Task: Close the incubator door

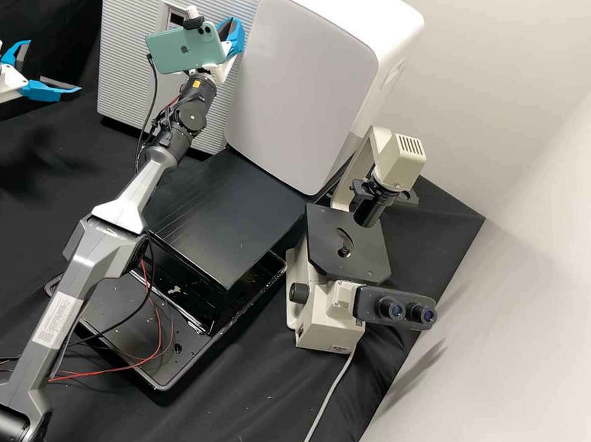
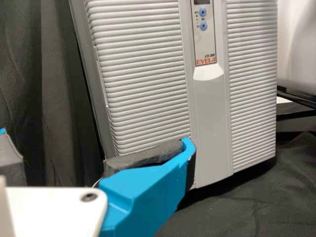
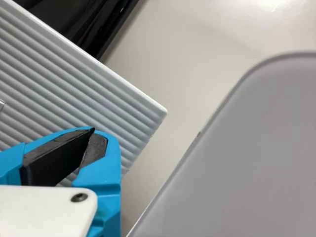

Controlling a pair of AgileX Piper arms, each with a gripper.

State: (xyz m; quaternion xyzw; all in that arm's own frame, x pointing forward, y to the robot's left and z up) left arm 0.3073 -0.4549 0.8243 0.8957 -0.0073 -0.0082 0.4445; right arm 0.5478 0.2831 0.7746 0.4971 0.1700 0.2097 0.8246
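The incubator door (image 2: pixel 138 64), a pale grey ribbed panel with a control strip (image 2: pixel 204 39) set into it, stands upright at the far side of the bench, just left of a tall white-cased instrument (image 1: pixel 306 67). It looks shut or very nearly so, though whether a slight gap remains along its edge cannot be told. The right gripper (image 3: pixel 94 131) is in front of the ribbed panel near its upper right corner, close to the white casing; its blue fingertips meet and there is nothing between them. Whether it touches the door is not clear. The left gripper (image 1: pixel 59 70) is at the far left, well apart from the instrument, with its blue fingers spread wide and nothing held. The step in hand seems to be the last of the closing: seating the door, or making sure that it is seated. If a gap remains, the next move calls for the closed right fingertips to press squarely on the door's free edge until it sits flush, with an even, gentle push so that the incubator does not slide. If it is already home, the right arm should back away without brushing the white casing.
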